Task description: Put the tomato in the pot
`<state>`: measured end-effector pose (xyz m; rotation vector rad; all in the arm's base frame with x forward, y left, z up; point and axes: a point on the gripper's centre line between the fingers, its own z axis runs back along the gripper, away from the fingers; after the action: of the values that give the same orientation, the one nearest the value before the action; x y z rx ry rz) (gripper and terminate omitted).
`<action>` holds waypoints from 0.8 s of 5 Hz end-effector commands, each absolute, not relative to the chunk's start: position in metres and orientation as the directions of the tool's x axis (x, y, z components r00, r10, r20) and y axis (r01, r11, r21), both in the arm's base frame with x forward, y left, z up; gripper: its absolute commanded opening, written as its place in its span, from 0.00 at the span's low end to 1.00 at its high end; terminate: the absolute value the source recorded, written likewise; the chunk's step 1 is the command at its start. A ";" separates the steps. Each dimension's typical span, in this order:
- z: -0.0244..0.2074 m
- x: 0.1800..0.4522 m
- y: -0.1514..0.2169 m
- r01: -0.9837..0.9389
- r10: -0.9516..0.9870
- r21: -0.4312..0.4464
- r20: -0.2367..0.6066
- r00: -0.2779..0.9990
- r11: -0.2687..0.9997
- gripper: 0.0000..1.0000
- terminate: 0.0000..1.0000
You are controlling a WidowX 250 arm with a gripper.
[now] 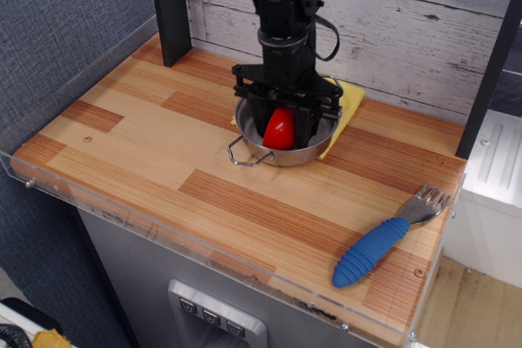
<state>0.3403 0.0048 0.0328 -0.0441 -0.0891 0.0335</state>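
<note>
View observation.image, single item list.

Tabletop (163,152): wood-grain laminate in light and reddish strips, clear acrylic edging along the front and left sides, whitewashed plank wall behind.

Pot (277,155): shallow shiny steel, one wire loop handle facing front-left; the far handle shows at the back right of the rim, just beside the gripper. Stands near the back centre of the tabletop, resting on a yellow cloth (349,99) that shows past its right and rear rim.

Gripper (281,124): black, pointing straight down, lowered inside the pot's rim. Its fingers are clamped on the tomato, one on each side.

Tomato (280,129): glossy bright red, held between the fingers inside the pot, low over the pot floor. Whether it touches the floor cannot be told.

Fork (385,238): metal tines, ribbed blue handle, lying diagonally at the right front corner of the tabletop, well apart from the pot.

Black upright post (170,10): at the rear left of the tabletop.
</note>
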 end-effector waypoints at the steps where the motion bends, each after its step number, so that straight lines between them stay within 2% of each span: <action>1: 0.110 0.345 0.026 -0.084 0.099 -0.063 0.279 0.955 0.994 1.00 0.00; 2: 0.160 0.328 0.036 -0.125 0.136 -0.054 0.359 0.923 0.991 1.00 0.00; 3: 0.203 0.282 0.040 -0.193 0.199 -0.056 0.405 0.892 0.980 1.00 0.00; 4: 0.206 0.247 0.044 -0.184 0.195 -0.068 0.420 0.886 0.981 1.00 0.00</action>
<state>0.2597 0.0400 0.1984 -0.0317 -0.4077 0.2001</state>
